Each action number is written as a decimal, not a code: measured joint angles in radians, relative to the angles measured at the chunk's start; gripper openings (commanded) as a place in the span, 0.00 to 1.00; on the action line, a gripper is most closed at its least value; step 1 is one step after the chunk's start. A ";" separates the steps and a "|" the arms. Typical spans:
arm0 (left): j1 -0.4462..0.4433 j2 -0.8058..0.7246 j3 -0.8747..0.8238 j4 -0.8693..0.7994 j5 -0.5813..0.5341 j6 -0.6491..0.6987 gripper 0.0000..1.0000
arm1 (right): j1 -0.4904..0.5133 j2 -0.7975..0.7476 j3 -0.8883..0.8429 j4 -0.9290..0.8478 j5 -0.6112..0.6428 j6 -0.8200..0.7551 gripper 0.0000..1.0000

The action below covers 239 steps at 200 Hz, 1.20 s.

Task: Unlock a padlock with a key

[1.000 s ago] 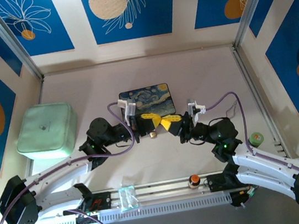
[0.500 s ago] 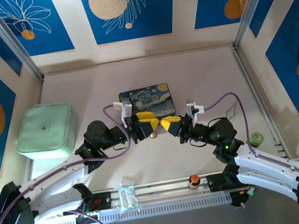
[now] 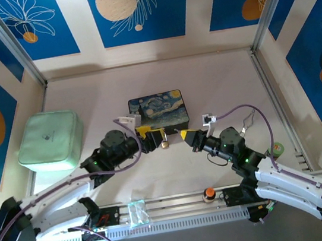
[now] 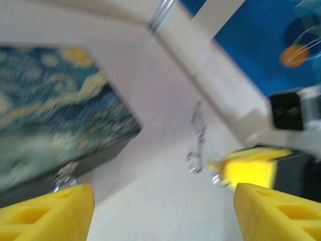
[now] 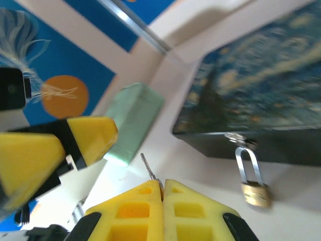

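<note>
Seen from above, the left hand [image 3: 152,136] sits at the middle of the frame with its yellow fingers spread apart and nothing between them, just off the lower left corner of a dark box [image 3: 158,109] painted with swirling night-sky colours. To its right, the right hand [image 3: 186,135] points in towards it across a bare gap of pale tabletop [image 3: 216,83].

In the right wrist view, the right hand's two yellow fingers are pressed together at the bottom centre, pinching the key [image 5: 148,168]. Its thin silvery blade pokes up and to the left from between their tips. The padlock [image 5: 253,191], a small brass body under a silver shackle, lies at the lower right of that view, just below the box's dark front wall. The top of its shackle reaches a small silver fitting on that wall. Whether the shackle is latched cannot be told.

In the overhead view, a mint-green case [image 3: 50,141] rests at the left of the frame, well apart from the hands. Thin wire loops [image 3: 247,122] lie right of centre, a green roll [image 3: 277,148] sits at the right edge of the tabletop, and an orange-topped knob [image 3: 208,193] stands on the rail at bottom centre.
</note>
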<state>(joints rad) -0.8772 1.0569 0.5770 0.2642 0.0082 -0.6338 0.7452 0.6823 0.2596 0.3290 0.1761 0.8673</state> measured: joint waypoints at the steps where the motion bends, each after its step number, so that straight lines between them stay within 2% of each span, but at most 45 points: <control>1: 0.000 0.005 -0.001 0.000 -0.001 -0.001 0.73 | 0.000 0.000 0.000 -0.004 0.003 0.001 0.00; 35: 0.000 0.207 -0.013 -0.010 -0.032 -0.004 0.75 | -0.004 0.000 0.000 -0.134 0.087 0.083 0.00; 86: 0.000 0.472 0.004 0.082 -0.035 0.008 0.77 | -0.007 -0.041 -0.011 -0.207 0.117 0.126 0.00; 163: 0.020 0.640 0.017 0.306 -0.035 0.003 0.71 | -0.016 -0.108 -0.074 -0.230 0.117 0.171 0.00; 184: 0.023 0.656 0.021 0.329 -0.035 0.003 0.64 | -0.019 -0.104 -0.101 -0.218 0.117 0.191 0.00; 208: 0.026 0.687 0.032 0.351 -0.031 0.007 0.46 | -0.019 -0.082 -0.141 -0.197 0.117 0.217 0.00; 239: 0.029 0.719 0.037 0.394 -0.017 -0.023 0.29 | -0.010 -0.042 -0.155 -0.182 0.120 0.234 0.00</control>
<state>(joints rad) -0.8478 1.7760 0.6144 0.6582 -0.0090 -0.6567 0.7357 0.6399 0.1047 0.1471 0.2962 1.1015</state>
